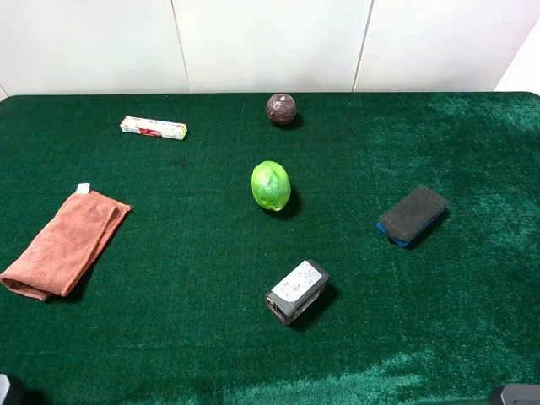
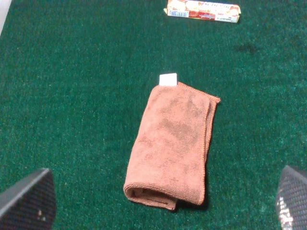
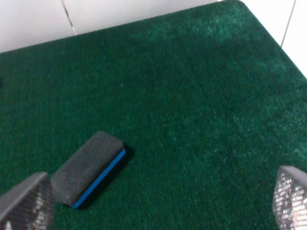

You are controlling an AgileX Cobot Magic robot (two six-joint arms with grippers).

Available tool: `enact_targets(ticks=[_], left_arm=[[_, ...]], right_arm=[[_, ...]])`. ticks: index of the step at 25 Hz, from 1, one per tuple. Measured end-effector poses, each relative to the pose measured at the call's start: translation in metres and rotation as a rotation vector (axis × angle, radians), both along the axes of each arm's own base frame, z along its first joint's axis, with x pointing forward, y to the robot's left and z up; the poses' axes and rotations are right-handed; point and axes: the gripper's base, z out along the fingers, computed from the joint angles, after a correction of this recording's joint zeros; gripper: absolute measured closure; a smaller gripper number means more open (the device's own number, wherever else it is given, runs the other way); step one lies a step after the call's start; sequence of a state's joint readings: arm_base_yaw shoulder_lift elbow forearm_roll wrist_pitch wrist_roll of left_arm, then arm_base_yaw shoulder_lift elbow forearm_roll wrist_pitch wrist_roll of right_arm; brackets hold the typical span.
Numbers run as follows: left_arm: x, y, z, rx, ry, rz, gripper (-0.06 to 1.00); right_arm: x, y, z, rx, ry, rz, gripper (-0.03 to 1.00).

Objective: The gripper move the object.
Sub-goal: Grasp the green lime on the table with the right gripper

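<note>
- A dark green plush cover (image 1: pixel 169 337) spreads over the whole table, and white wall panels (image 1: pixel 270 42) stand behind its far edge.
- The left gripper (image 2: pixel 160 199) hangs above the left side of the table. Its two textured fingertips (image 2: pixel 26 201) sit at the lower corners of the left wrist view, spread wide with nothing between them.
- A rust-orange cloth (image 1: pixel 63 245) lies folded in a long strip at the far left, with a small white tag (image 1: pixel 83 188) on its far end. No writing can be made out on the tag.
- A slim white-and-red carton (image 1: pixel 153 127) lies flat near the far edge, well apart from the cloth. The left wrist view shows a barcode at one end and a line of print along its face, too blurred to read.
- The lime-green fruit (image 1: pixel 271 186) sits near the middle of the table, alone and touching nothing. Neither gripper is close to it.
- A dark maroon ball (image 1: pixel 281 109) rests behind the fruit, close to the wall.
- A small dark block (image 1: pixel 296 291) lies in front of the fruit, nearer the camera. Its white label (image 1: pixel 297 282) carries tiny print that cannot be read.
- A board eraser (image 1: pixel 412 215) with a black felt top and a blue base lies at an angle to the right.
- The right gripper (image 3: pixel 158 199) hovers over the right side of the table, fingertips (image 3: pixel 290 196) wide apart and empty, with the eraser lying near one of them.
</note>
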State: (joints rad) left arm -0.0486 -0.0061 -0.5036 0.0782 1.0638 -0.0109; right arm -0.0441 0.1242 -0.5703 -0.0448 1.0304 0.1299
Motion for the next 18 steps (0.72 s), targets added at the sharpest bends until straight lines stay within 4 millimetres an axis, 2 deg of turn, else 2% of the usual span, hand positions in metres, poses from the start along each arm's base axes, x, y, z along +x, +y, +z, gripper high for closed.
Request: enact_targets(ticks=[1,3,9,18], left_arm=[[0.000,0.000,0.000,0.000,0.000,0.000,0.02],[0.000,0.000,0.000,0.000,0.000,0.000,0.02],[0.000,0.000,0.000,0.000,0.000,0.000,0.02],[0.000,0.000,0.000,0.000,0.000,0.000,0.02]], right_arm=[[0.000,0.000,0.000,0.000,0.000,0.000,0.27],[0.014,0.000,0.012,0.006,0.053,0.003,0.27],[0.046,0.000,0.030,0.014,0.159,0.025,0.27],[0.089,0.007,0.046,-0.014,0.289,0.176,0.27]])
